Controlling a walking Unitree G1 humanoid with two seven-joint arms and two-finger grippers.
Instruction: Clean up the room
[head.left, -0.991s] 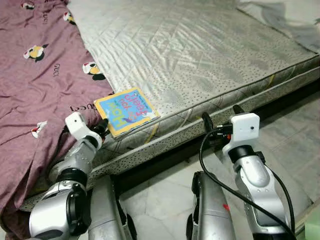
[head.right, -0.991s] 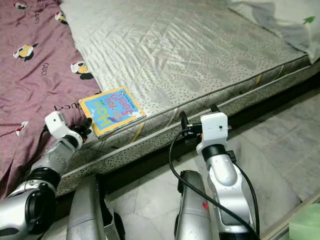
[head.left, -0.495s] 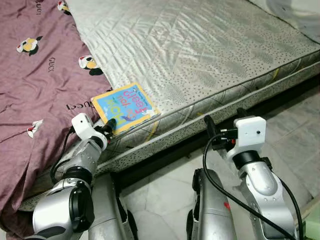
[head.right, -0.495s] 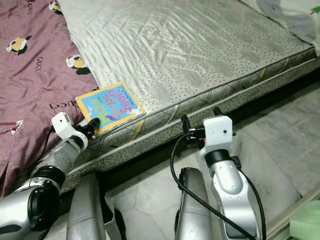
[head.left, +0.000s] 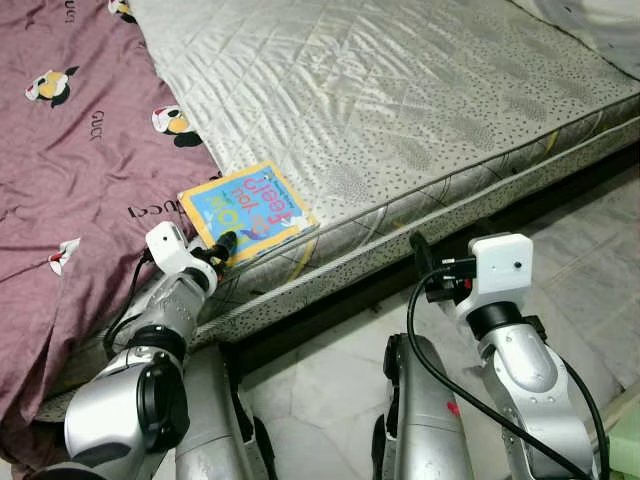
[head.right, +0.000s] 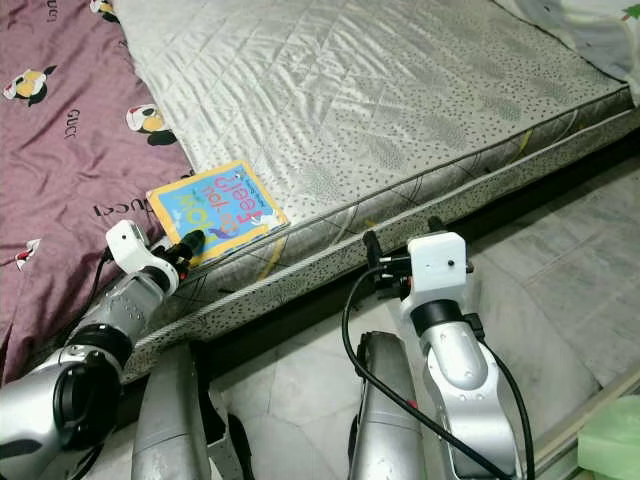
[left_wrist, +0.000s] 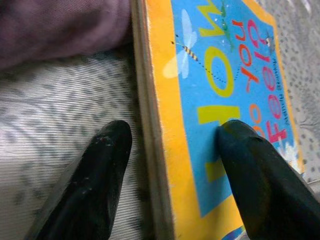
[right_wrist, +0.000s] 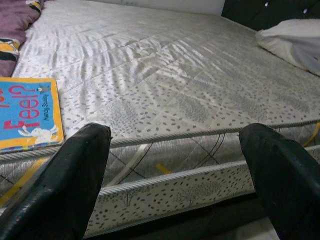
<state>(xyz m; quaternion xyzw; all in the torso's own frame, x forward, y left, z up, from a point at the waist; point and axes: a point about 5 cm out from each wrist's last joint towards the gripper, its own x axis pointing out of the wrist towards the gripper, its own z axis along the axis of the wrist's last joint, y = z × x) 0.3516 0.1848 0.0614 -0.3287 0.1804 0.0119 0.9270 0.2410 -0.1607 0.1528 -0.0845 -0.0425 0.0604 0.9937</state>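
The left gripper (left_wrist: 170, 165) has edged onto the book's (head.left: 245, 211) corner, fingers apart, one over the cover, one beside the top edge. The book lies at the mattress (head.left: 400, 100) edge beside the sheet (head.left: 70, 150). The wrist view shows that straddle; head views show the right gripper (right_wrist: 175, 165) spread wide, short of the bed.

Our left claw (left_wrist: 165, 165) straddles the edge of the book (left_wrist: 220, 95), its fingers spread: one finger (left_wrist: 87, 185) rests on the grey patterned mattress (left_wrist: 45, 130) beside it, the other on the blue and yellow cover. Purple bedding (left_wrist: 55, 27) lies beyond.
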